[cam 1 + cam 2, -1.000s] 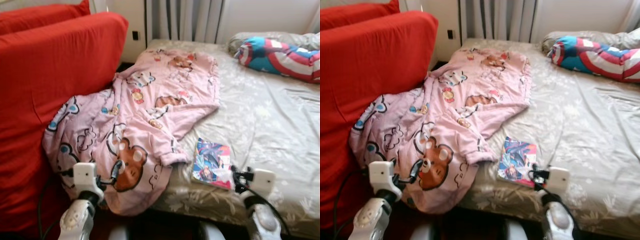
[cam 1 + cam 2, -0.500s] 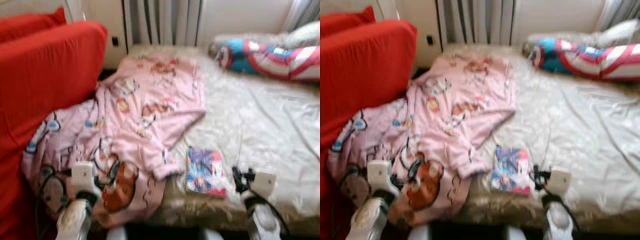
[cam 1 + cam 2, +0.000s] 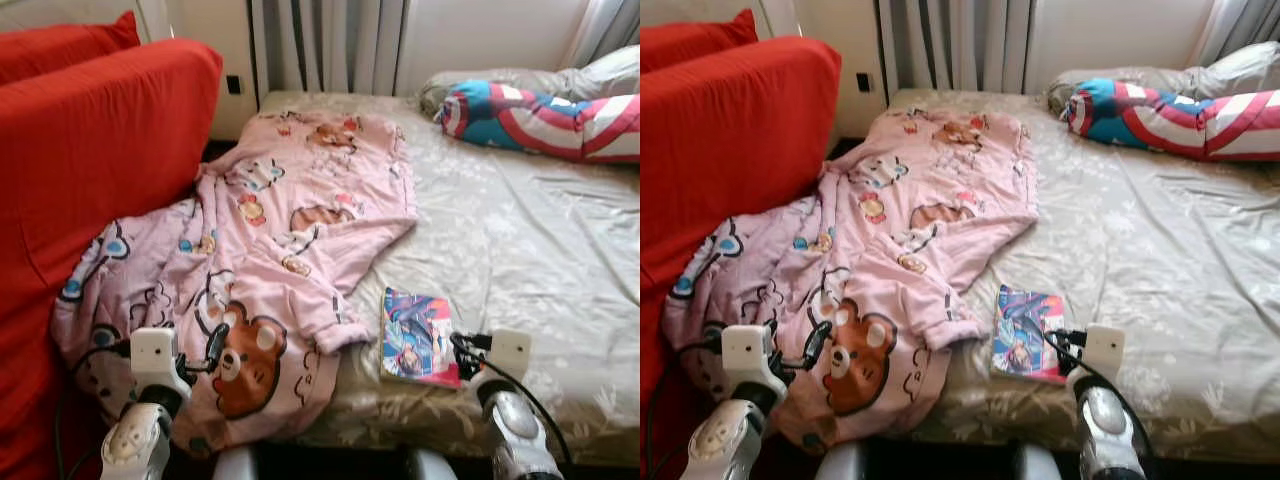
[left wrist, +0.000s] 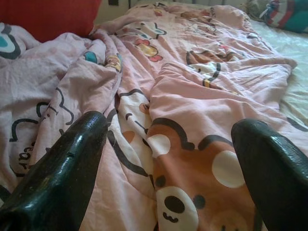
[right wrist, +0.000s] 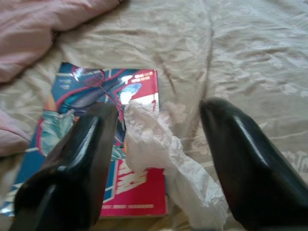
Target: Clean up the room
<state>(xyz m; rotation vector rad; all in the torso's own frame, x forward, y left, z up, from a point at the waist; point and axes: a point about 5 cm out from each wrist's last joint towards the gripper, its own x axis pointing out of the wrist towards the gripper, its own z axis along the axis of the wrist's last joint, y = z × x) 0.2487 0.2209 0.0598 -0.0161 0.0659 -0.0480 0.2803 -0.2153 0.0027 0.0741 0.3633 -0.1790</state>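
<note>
- Head views: your landmark is the bed (image 3: 540,250). A pink cartoon blanket (image 3: 290,240) sprawls across the bed's half nearest the red sofa (image 3: 90,170) and spills off the near corner toward the floor. A colourful book (image 3: 417,335) lies flat on the bed near its front edge, just beside the blanket's hem. A striped pillow (image 3: 540,115) sits at the far end of the bed.
- Your left claw (image 3: 205,350) hovers over the hanging part of the blanket at the bed's near corner; your right claw (image 3: 465,352) sits at the bed's front edge, just beside the book.
- Left wrist view: the left claw (image 4: 168,163) stands wide with nothing between its fingers (image 4: 62,168), the blanket's bear print directly ahead. Judge the blanket soft, light and floppy; it will sag and drag, so pinch a thick fold or the hem, not a flat stretch.
- Right wrist view: the right claw (image 5: 159,159) is also wide and holding nothing. A crumpled white wrapper or tissue (image 5: 163,159) lies between its fingers, partly on the book (image 5: 91,120) and partly on the bed sheet (image 5: 250,57).
- That scrap looks nearly weightless and crushable; close on its bunched middle. The book looks stiff and flat with a slick cover, so take it by an edge overhanging the bed.
</note>
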